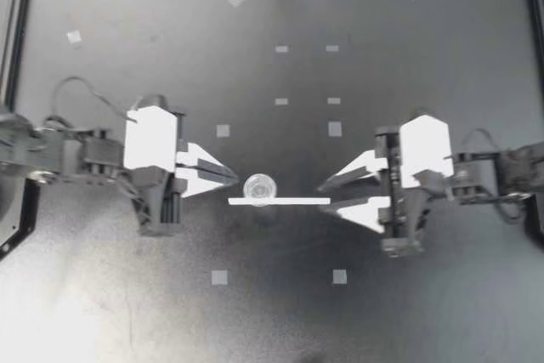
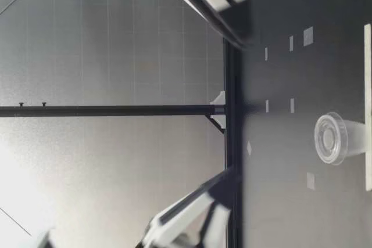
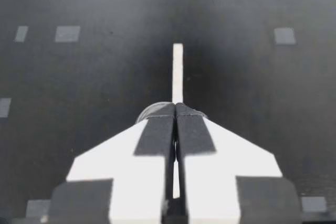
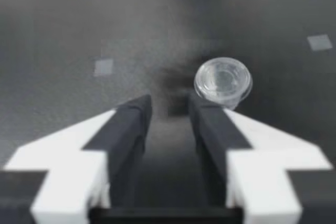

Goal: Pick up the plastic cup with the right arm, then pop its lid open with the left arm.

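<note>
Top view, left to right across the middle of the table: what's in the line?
left gripper → clear cup → right gripper. The white strip overlaps the cup, so it is left out of the order.

- My left arm [image 1: 76, 152] came in from its side, the wrist held straight.
- My left gripper [image 1: 231, 178] pointed toward the middle, its fingers [image 3: 157, 135] pressed together.
- My right arm [image 1: 484, 172] mirrored that pose.
- My right gripper [image 1: 324, 195] faced the other, its fingers [image 4: 131, 124] parted by a clear gap.
</note>
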Motion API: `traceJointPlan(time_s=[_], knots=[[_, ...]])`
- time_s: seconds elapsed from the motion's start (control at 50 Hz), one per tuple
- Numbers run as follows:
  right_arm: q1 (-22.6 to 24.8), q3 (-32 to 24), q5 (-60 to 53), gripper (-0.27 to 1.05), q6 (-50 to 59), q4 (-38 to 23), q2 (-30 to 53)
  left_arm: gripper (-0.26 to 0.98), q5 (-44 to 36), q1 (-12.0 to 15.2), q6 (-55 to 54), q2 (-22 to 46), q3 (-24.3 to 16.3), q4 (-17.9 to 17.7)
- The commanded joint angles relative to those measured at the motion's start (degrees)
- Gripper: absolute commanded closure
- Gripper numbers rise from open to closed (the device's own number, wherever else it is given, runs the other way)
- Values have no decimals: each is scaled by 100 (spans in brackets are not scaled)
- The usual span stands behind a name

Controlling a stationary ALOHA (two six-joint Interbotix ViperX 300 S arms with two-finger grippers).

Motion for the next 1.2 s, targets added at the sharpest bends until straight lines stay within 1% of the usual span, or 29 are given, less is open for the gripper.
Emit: traceJointPlan(time_s=[0.0, 0.18, 0.28, 0.38, 0.52, 0.72, 1.18], knots=[[-88, -220, -70, 27, 9, 62, 255, 75, -123, 18, 53, 185, -202, 9], [-264, -536, -62, 25, 9, 167, 888, 75, -167, 44, 114, 791, -404, 9], [-352, -686, -53, 23, 0, 176, 1072, 75, -176, 44, 141, 1002, -483, 9], [-378, -826, -53, 19, -35, 176, 1230, 75, -185, 53, 149, 1143, -510, 9], [-378, -1037, 53, 13, -26, 158, 1485, 75, -264, 53, 149, 1239, -492, 0], [-378, -1248, 229, 13, -26, 149, 1740, 75, -448, 62, 149, 1354, -448, 9], [-378, -1547, 237, 12, -18, 149, 2101, 75, -457, 132, 158, 1424, -325, 9]])
